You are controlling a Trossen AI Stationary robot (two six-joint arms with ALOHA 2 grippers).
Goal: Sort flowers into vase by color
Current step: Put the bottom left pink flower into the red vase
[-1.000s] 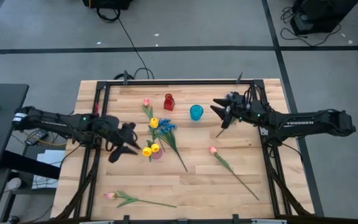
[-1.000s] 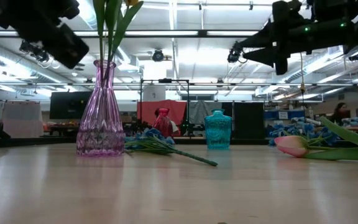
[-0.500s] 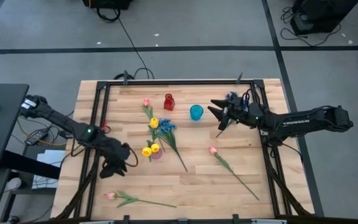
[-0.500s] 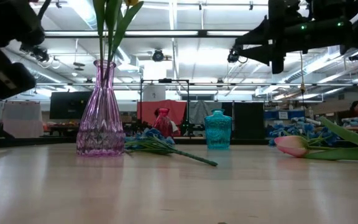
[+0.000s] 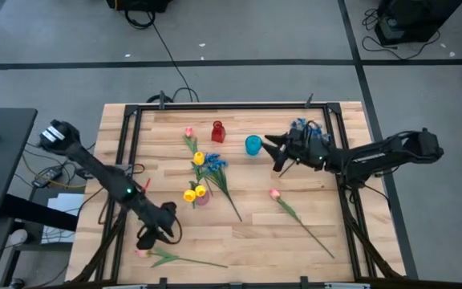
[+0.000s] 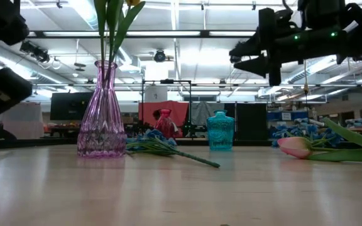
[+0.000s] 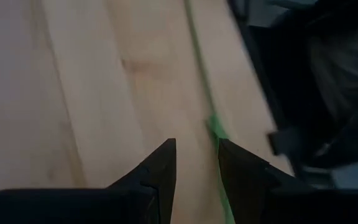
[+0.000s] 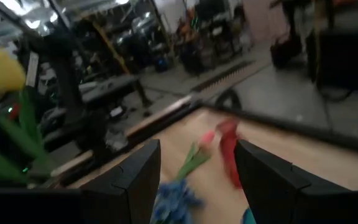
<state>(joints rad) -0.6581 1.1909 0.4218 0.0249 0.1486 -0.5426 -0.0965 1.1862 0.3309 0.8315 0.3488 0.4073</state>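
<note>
Finding one: my left gripper (image 5: 146, 239) has left its station just beside the purple vase (image 5: 204, 198) and now stands well nearer the front edge of the table (image 5: 327, 201) than that vase, on its left side, directly over the stray pink tulip (image 5: 175, 258). My left wrist view shows its fingers (image 7: 160, 168) narrowly parted and empty, with the tulip's green stem (image 7: 213, 124) on the wood just under them. I judge this the approach to a pickup; the stem is not yet gripped. Finding two: my right gripper (image 5: 273, 152) has advanced towards the purple vase from the far right and now hangs just beside the blue vase (image 5: 253, 144), fingers (image 8: 135, 174) standing well apart. A blue bloom (image 5: 299, 125) shows against that arm; whether it is carried I cannot tell. Status of the flowers: yellow tulips (image 5: 195, 192) stand in the purple vase; the blue flowers (image 5: 212, 163) lie just behind it, a second pink tulip (image 5: 275, 193) to its right and a third (image 5: 188, 132) farther behind it. The sort is largely outstanding
</note>
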